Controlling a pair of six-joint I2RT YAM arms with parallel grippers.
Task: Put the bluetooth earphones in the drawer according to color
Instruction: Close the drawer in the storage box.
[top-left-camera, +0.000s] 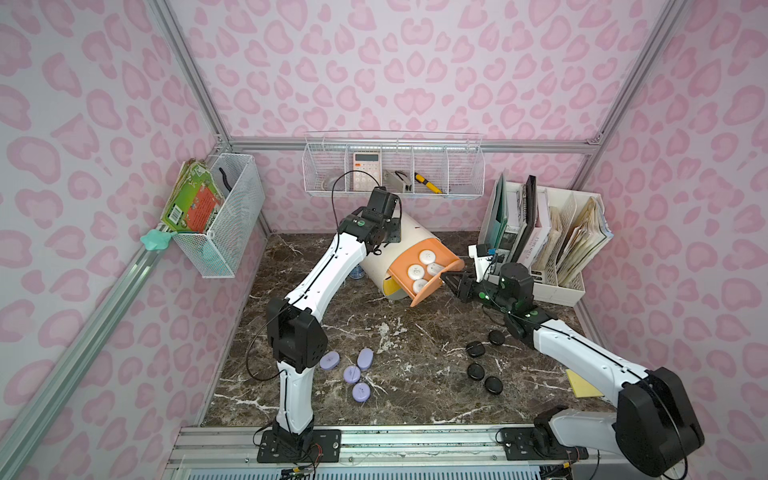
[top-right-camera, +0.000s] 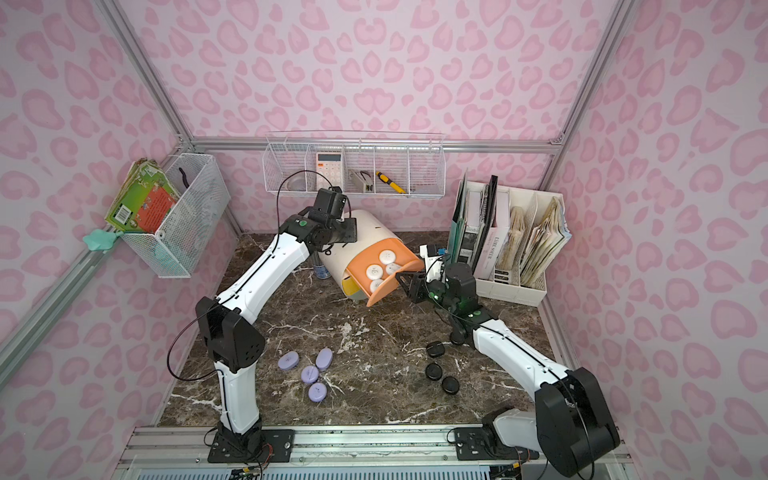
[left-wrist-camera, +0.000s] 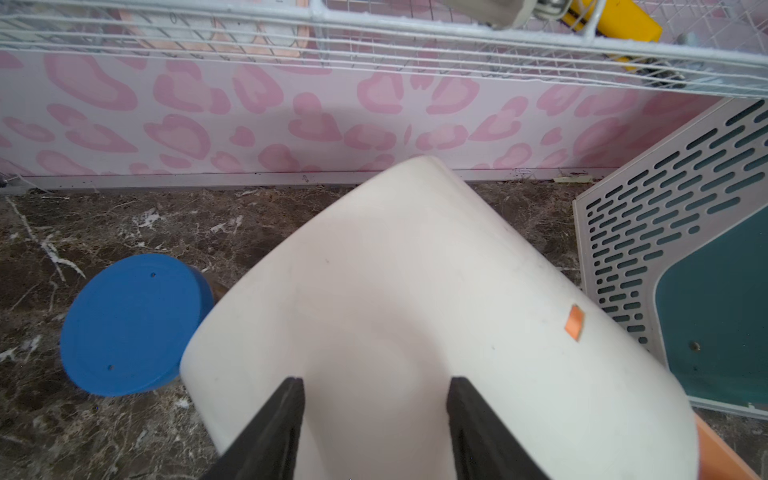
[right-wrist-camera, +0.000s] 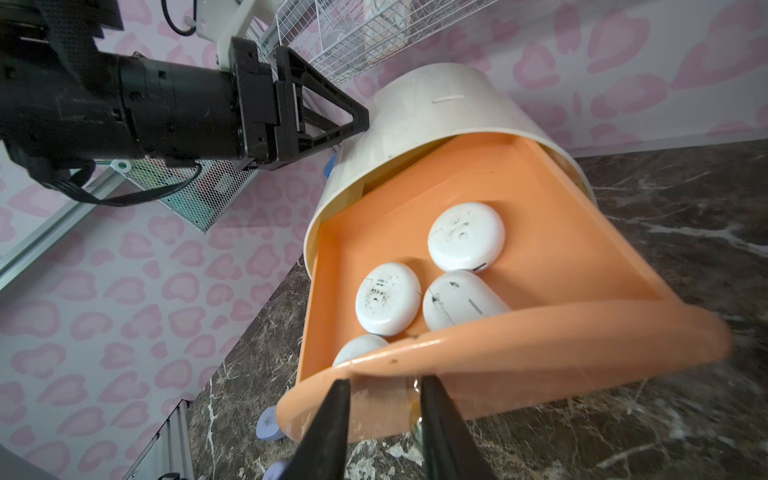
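Between the left gripper's (left-wrist-camera: 374, 380) jaws, the cabinet shell (left-wrist-camera: 415, 270) is looking like smooth, matt cream plastic, lightly scuffed. Just ahead of the right gripper's (right-wrist-camera: 385, 380) jaws, the peach drawer (right-wrist-camera: 540, 353) is gleaming as glossy plastic. The white earphone cases (right-wrist-camera: 465, 237) inside it are showing smooth shells with dark scuffs. The tabletop (right-wrist-camera: 665, 415) beneath those jaws is showing a marble-veined surface with a soft sheen.

The dark marble tabletop (top-left-camera: 415, 332) carries the white cabinet (top-left-camera: 415, 232) near its back edge. A blue-lidded tub (left-wrist-camera: 129, 324) stands just beside the cabinet, and a white file rack (top-left-camera: 557, 286) near it. Four lilac cases (top-left-camera: 352, 374) and four black cases (top-left-camera: 475, 370) lie in front of the cabinet, well apart from it. A yellow pad (top-left-camera: 582, 384) lies farther off.
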